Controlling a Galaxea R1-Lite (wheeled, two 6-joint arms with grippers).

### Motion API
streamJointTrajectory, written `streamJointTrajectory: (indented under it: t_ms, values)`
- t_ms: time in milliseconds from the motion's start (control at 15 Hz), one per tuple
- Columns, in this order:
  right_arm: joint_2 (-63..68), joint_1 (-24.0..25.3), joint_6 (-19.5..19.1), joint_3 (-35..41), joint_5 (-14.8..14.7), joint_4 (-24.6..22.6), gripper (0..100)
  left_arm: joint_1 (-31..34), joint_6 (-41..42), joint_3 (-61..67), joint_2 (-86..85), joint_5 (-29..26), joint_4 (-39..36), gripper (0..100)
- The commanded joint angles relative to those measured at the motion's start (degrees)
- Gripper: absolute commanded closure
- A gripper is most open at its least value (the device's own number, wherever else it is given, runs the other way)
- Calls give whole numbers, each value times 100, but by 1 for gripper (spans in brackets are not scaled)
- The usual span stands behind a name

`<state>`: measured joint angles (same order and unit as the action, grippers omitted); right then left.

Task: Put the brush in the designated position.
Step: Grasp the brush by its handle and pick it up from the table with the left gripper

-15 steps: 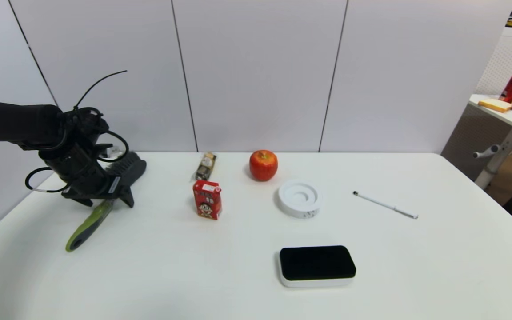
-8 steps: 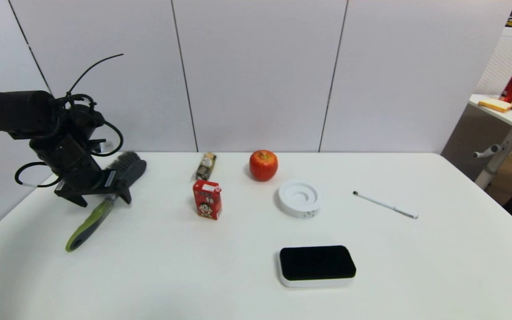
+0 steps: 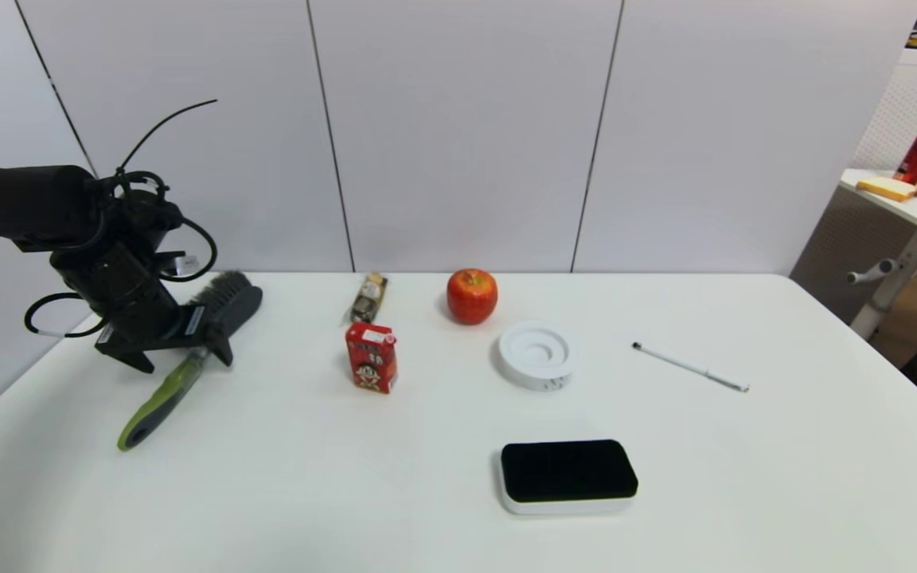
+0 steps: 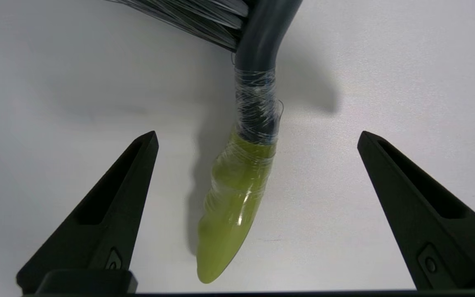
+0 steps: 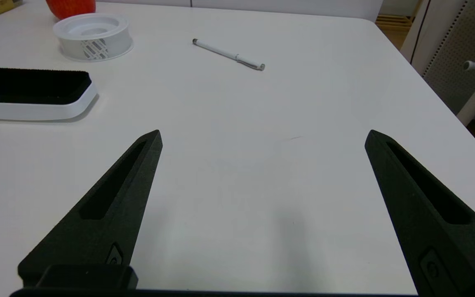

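Left wrist view shows us the brush (image 4: 237,194) handle lying lengthwise between our left gripper's (image 4: 258,140) wide-apart fingers (image 4: 109,206), untouched on the counter (image 4: 386,62).

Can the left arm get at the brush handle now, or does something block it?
Probably yes. The left tool hangs open directly over the brush, one finger on each side of the green handle, and only bare table lies between them.
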<state>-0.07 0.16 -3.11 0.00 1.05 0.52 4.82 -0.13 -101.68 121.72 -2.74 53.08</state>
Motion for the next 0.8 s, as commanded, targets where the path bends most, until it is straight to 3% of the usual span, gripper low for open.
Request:
streamJointTrajectory:
  t_ms: [67,800]
  values:
    - [7,2,-6,9,1,0,0,90,-13,-36,150,-165,-17,0]
    - [7,2,-6,9,1,0,0,151,66,-238,326,-156,-157,0]
